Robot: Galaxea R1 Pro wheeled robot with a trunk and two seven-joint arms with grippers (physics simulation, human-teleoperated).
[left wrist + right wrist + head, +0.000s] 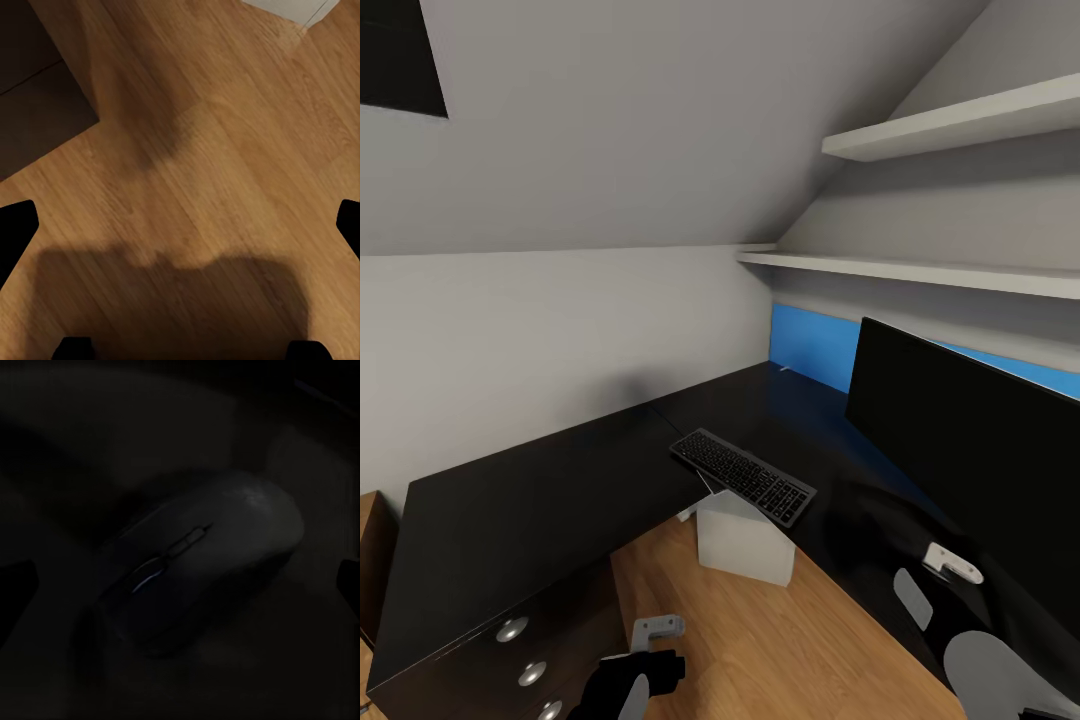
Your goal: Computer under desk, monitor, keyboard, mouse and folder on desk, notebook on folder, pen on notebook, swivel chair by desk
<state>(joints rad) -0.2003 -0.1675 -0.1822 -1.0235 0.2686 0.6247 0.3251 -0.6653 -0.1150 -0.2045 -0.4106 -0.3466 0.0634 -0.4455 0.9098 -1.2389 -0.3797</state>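
Note:
The glossy black desk (540,500) runs in an L along the wall. On it the keyboard (744,475) lies by the inner corner, and the black monitor (970,440) stands to its right. Below the desk's edge stands the white-grey computer (745,540). My right arm (952,566) reaches over the desk in front of the monitor. In the right wrist view the mouse (202,559) lies on a dark surface, between and just beyond the spread fingertips of my open right gripper (184,585). My left gripper (184,225) hangs open and empty over the wooden floor.
Silver-knobbed drawers (525,650) sit at the desk's left end, close to my left arm (630,680). Two white shelves (920,268) hang above the monitor under a sloped ceiling. The blue back panel (810,345) shows behind the desk. A computer corner (292,7) borders the wooden floor (225,150).

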